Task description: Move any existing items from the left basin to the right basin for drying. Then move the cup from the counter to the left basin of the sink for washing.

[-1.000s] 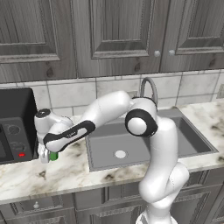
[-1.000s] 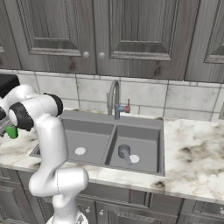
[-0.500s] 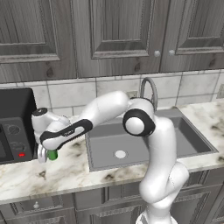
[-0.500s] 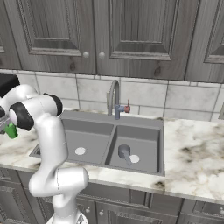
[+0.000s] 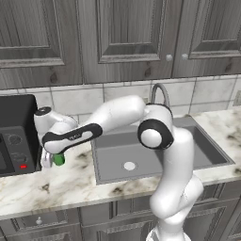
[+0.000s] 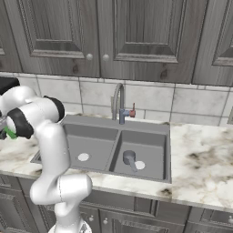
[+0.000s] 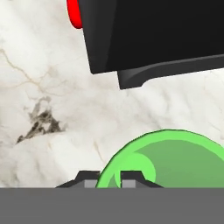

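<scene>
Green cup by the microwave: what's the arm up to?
The arm reaches left over the counter, and its hand is shut on the green cup, pinching its rim just to the right of the black microwave. The cup looks to be lifted off the counter. The grey metal cup already sits in the right basin, and the left basin holds nothing but its drain, so carrying the green cup there is what's left.
</scene>
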Controlling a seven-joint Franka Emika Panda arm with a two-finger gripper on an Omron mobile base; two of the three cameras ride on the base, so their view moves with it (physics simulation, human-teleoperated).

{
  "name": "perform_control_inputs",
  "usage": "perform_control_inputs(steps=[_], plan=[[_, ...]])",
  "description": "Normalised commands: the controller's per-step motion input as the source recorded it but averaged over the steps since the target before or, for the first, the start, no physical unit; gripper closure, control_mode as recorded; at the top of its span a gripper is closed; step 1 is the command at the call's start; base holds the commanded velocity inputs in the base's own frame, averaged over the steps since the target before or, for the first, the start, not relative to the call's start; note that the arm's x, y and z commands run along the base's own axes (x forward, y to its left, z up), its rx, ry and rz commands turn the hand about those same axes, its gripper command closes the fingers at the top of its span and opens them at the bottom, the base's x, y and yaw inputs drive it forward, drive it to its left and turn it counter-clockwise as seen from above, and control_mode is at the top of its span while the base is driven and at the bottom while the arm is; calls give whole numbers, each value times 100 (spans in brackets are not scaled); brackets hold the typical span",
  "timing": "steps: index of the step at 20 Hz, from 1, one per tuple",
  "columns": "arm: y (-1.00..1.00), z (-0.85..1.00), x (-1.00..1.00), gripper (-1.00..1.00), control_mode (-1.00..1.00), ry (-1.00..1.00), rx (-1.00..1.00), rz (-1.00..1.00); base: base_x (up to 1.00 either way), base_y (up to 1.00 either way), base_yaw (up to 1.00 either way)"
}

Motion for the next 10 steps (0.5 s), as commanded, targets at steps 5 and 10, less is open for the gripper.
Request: perform_control_inputs(steps=[5, 10], plan=[[-75, 36, -2, 100, -100, -3, 0, -3, 0, 0, 0], [-74, 2, 0, 100, -100, -1, 3, -6, 0, 0, 0]])
